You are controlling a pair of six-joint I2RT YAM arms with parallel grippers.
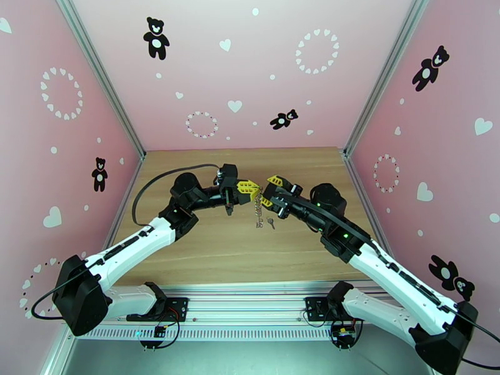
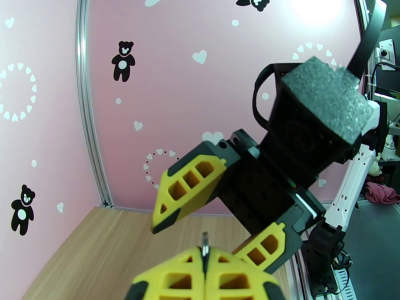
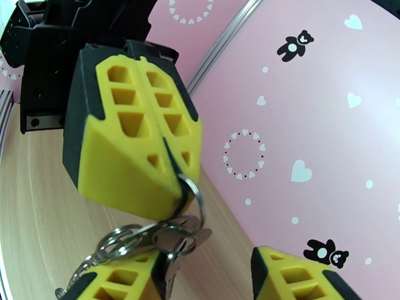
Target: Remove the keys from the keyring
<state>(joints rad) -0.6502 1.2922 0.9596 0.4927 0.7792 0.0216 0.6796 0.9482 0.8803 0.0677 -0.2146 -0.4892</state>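
Silvery keyring loop point(image 3: 194, 195) pinched in the left gripper's point(image 3: 171, 172) closed fingers dangles small grey keys point(image 3: 189, 240) at lower centre, between the right gripper's point(image 3: 210, 271) parted fingers.

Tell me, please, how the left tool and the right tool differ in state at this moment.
The left tool is shut, pinching a ring of the keyring; the right tool has its jaws apart and grips nothing that I can make out. The left tool reaches in from the left, the right tool from the right, so they face each other. Both have yellow-and-black fingers and hang above the table.
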